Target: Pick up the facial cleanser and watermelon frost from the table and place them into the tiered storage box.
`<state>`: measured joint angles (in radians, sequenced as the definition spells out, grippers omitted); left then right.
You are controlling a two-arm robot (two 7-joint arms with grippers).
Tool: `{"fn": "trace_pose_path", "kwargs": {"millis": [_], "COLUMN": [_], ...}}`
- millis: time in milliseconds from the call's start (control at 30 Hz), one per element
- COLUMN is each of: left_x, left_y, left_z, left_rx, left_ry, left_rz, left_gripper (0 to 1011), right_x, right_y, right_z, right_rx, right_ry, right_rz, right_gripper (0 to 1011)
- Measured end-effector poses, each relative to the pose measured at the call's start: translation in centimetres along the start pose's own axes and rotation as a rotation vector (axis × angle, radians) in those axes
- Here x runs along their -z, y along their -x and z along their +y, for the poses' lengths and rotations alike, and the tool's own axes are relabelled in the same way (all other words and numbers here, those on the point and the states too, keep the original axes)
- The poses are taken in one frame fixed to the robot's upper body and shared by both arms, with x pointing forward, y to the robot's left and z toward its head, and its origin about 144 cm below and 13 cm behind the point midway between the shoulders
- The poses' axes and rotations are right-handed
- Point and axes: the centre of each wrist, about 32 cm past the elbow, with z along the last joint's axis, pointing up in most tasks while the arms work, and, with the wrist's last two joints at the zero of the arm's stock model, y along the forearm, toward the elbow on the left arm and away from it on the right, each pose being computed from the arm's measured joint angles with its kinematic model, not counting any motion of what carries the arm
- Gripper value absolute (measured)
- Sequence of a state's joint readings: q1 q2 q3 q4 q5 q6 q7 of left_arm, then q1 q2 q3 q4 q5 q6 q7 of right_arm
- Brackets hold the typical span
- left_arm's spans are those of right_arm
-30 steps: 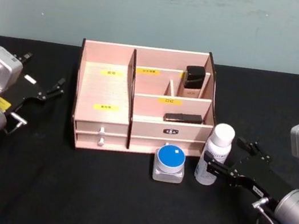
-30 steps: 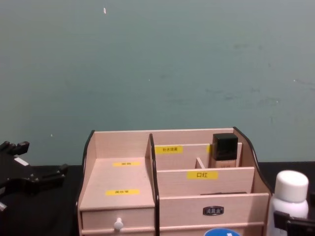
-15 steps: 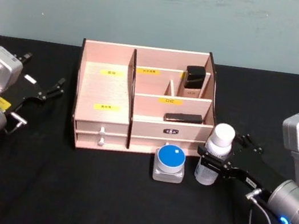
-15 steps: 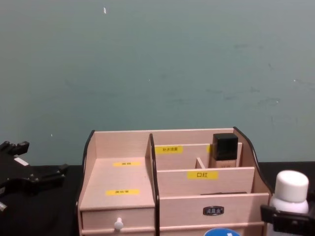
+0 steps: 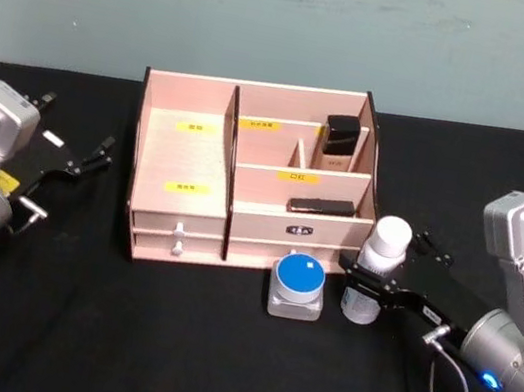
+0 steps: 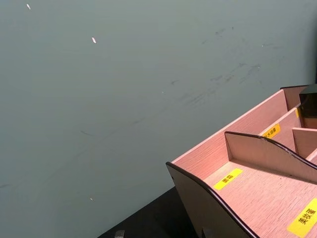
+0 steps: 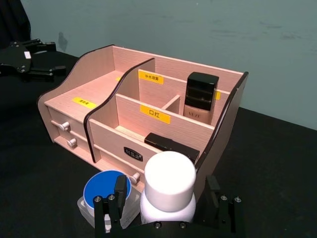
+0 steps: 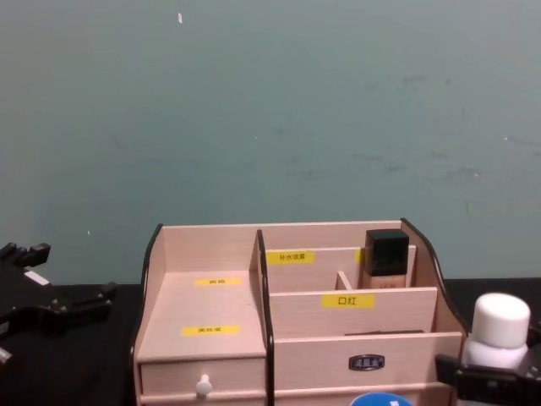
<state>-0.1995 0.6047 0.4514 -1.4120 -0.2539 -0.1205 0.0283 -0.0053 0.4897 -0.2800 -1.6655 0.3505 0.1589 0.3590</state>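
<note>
The tiered storage box (image 5: 187,158) (image 7: 99,84) (image 8: 211,313) stands mid-table. In front of its right end a white bottle (image 5: 389,237) (image 7: 168,176) (image 8: 500,320) stands upright, with a blue-lidded square jar (image 5: 299,276) (image 7: 104,188) beside it. Which one is the facial cleanser and which the watermelon frost I cannot tell. My right gripper (image 5: 383,258) (image 7: 166,201) is open, one finger on each side of the bottle with small gaps. At the table's left, clear of the box, my left gripper (image 5: 80,121) (image 8: 59,283) rests open and empty.
A dark-capped bottle (image 5: 341,141) stands in the box's back right compartment, and a flat black item (image 5: 321,206) lies in the tier below. Three white-knobbed drawers (image 5: 176,238) face me. Black cloth covers the table, and a teal wall rises behind it.
My right gripper has slid in from the right until its open fingers straddle the white bottle. The bottle, jar and left arm have stayed put.
</note>
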Motion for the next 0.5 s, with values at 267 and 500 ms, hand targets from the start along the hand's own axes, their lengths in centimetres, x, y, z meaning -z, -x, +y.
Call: {"fn": "trace_pose_path", "kwargs": {"millis": [267, 500], "left_x": [0.00, 0.00], "left_y": [0.00, 0.00], "left_z": [0.00, 0.00], "left_rx": [0.000, 0.000], "left_ry": [0.000, 0.000], "left_rz": [0.000, 0.000], "left_gripper": [1010, 1010], "right_x": [0.17, 0.14], "right_y": [0.07, 0.05], "right_z": [0.25, 0.24], "right_rx": [-0.001, 0.000], "right_ry": [0.001, 0.001], "right_rz": [0.006, 0.006], "right_gripper": [1002, 1002]}}
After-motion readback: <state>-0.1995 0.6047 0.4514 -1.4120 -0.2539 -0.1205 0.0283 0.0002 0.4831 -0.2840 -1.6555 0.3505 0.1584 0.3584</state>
